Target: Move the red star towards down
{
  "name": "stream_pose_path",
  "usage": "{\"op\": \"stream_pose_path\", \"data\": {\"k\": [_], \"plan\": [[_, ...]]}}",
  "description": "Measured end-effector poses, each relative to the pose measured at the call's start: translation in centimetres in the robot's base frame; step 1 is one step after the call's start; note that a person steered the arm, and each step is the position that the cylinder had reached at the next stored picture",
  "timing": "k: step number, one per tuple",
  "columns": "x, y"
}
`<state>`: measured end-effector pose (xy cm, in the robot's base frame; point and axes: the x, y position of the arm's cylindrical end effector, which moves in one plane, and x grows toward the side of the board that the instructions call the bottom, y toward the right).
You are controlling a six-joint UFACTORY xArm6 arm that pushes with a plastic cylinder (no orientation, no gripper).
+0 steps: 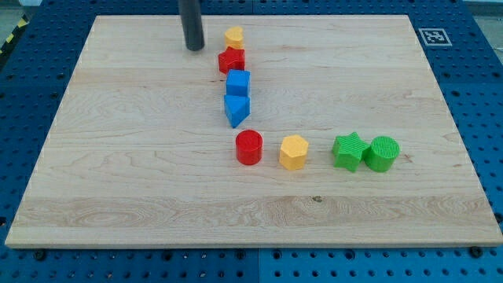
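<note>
The red star [231, 60] lies near the top middle of the wooden board [118, 157]. A yellow block [233, 36] touches it from above. A blue cube [238, 82] touches it from below, with a blue triangular block [236, 108] under that. My tip [193, 48] is a dark rod that stands upright to the left of the red star and a little above it, with a small gap between them.
A red cylinder [249, 147] and a yellow hexagonal block [293, 152] lie at the middle. A green star [348, 151] and a green cylinder [382, 152] touch each other at the right. A printed marker [433, 36] is off the board's top right corner.
</note>
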<state>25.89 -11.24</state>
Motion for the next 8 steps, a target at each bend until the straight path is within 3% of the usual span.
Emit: {"op": "stream_pose_path", "data": {"k": [1,2,4,6,7,8], "plan": [[-5.4,1.5],[-5.5,6.8],[5.9,8.7],[7.0,8.7],[9.8,6.9],[10.0,3.3]]}}
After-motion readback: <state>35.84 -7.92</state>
